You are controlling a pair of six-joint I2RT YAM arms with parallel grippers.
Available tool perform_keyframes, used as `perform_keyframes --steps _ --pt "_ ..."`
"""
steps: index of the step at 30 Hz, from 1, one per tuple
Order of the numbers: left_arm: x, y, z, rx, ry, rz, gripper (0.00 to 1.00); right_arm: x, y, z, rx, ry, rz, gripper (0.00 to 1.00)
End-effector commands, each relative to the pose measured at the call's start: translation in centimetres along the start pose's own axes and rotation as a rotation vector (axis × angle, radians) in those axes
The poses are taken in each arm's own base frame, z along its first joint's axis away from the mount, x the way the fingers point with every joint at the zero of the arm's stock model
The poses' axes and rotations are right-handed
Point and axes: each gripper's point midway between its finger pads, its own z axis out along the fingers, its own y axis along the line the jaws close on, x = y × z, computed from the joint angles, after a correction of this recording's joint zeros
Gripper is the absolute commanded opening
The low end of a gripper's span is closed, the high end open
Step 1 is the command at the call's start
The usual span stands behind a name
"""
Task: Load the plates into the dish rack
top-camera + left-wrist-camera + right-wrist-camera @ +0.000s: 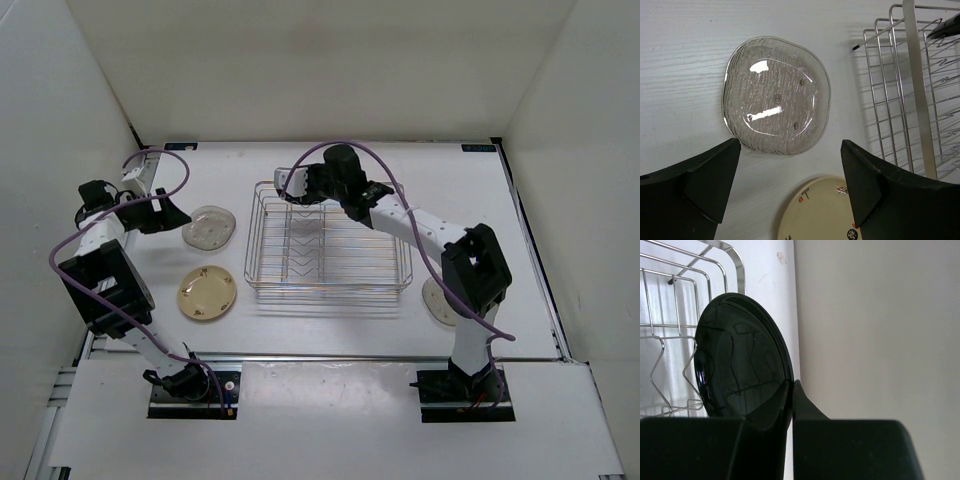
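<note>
Nearest the right wrist lens, the right gripper (791, 390) was clenched tight on the lower rim of the black plate (740, 360). The plate stood on edge and rose from the fingers toward the top of that frame, its glossy face turned left. Behind it, at the upper left, ran the wires of the dish rack (742, 277) and its zigzag prongs (652, 374). Seen from above, this hand hung over the rack's upper-left corner. The plate was held in the air, apart from the prongs as far as I could tell. To my eye the coming move hinged on keeping it upright and leading its far edge down into a gap between prongs. Over at the left of the overhead view, the left gripper (790, 150) stood spread wide and empty. The translucent plate (776, 95) lay flat on the table (680, 50) just beyond its tips, toward the top of the frame and a shade left of centre. The cream plate (815, 212) lay at the bottom edge. A fourth plate (437, 300) sat lower right of the rack, beside the right arm (470, 270).
</note>
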Motion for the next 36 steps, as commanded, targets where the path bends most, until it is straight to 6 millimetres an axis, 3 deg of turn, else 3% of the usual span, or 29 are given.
perform_keyframes --steps 1,8,11,12,16,19,26,36 --pt "-0.1 -0.5 -0.3 0.043 -0.019 0.012 0.92 -1.1 -1.1 0.5 0.039 -0.053 0.010 0.00" --pt "-0.3 -0.3 -1.0 0.038 -0.031 0.011 0.92 -0.8 0.8 1.4 -0.020 -0.060 0.049 0.00" --pt "0.1 -0.3 -0.9 0.039 -0.026 0.013 0.92 -0.7 1.2 1.9 -0.041 -0.062 0.075 0.00" --pt "0.1 -0.3 -0.9 0.039 -0.026 0.013 0.92 -1.4 0.3 1.8 -0.025 -0.080 0.085 0.00" --pt "0.2 -0.5 -0.9 0.050 -0.023 0.006 0.92 -0.6 0.6 2.1 -0.065 -0.073 0.120 0.00" --pt "0.0 -0.5 -0.8 0.060 -0.026 0.006 0.92 -0.5 1.7 2.6 -0.102 -0.080 0.154 0.00" --pt "0.1 -0.6 -0.8 0.062 -0.021 -0.002 0.92 -0.3 2.5 2.5 -0.127 -0.078 0.160 0.00" --pt "0.4 -0.4 -0.7 0.063 -0.016 -0.009 0.92 1.4 4.8 2.4 -0.168 -0.034 0.204 0.02"
